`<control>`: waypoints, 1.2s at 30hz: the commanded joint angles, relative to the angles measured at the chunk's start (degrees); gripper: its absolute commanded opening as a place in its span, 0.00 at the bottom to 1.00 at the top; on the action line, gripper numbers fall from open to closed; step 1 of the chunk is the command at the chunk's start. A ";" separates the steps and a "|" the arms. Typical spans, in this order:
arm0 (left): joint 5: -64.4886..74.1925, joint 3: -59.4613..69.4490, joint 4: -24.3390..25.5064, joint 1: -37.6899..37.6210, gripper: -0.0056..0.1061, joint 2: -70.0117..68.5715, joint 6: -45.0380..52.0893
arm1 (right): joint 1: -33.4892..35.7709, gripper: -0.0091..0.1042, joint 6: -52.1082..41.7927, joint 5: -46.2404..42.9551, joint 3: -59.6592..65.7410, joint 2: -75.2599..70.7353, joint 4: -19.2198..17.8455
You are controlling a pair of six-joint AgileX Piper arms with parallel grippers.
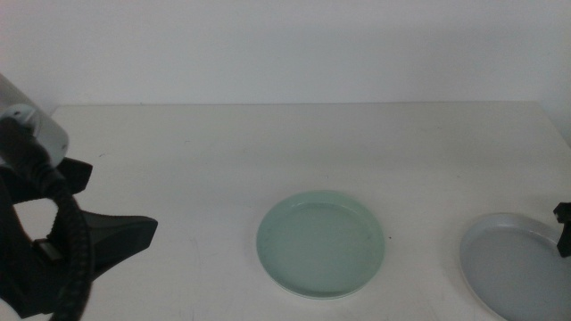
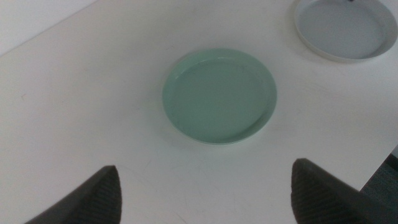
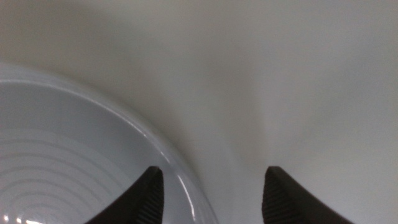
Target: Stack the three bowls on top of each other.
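A bare test bench, likely a lab: a plain white tabletop (image 1: 268,160) against a blank white wall (image 1: 285,45), unfurnished.

I see a plain white tabletop (image 1: 268,152) under soft, even light, running back to a bare white wall (image 1: 285,45) behind its far edge.

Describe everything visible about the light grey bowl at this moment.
The light grey bowl is a shallow, plate-like round dish with a low rim, smooth and glossy, apparently empty. It sits upright and flat on the white table, apart from the mint green bowl, with its edge cut off by the middle view. The right gripper, jaws open, straddles its rim; whether they touch it cannot be told. Faint concentric rings show inside.
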 commanded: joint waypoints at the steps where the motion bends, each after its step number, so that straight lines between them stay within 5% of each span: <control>1: -3.21 -1.47 -0.85 -0.30 0.99 -0.15 -0.20 | -0.45 0.42 -0.76 1.19 -1.44 -1.41 0.77; 6: -3.21 -1.47 -0.85 -0.30 0.99 -0.15 -0.20 | -0.45 0.36 -0.87 1.17 -1.44 0.35 1.43; 13: -3.21 -1.47 -0.85 -0.30 0.99 -0.15 -0.20 | -0.45 0.07 -1.58 1.45 -1.61 0.80 1.41; 20: -3.21 -1.47 -0.85 -0.30 0.99 -0.15 -0.20 | 1.44 0.07 5.58 4.89 -3.28 -7.35 5.11; 25: -3.21 -1.47 -0.85 -0.30 0.99 -0.15 -0.20 | 5.10 0.07 11.79 10.95 -9.39 -12.42 4.30; 36: -3.21 -1.47 -0.85 -0.30 0.99 -0.15 -0.26 | 27.11 0.07 18.09 13.74 -24.39 -9.17 7.77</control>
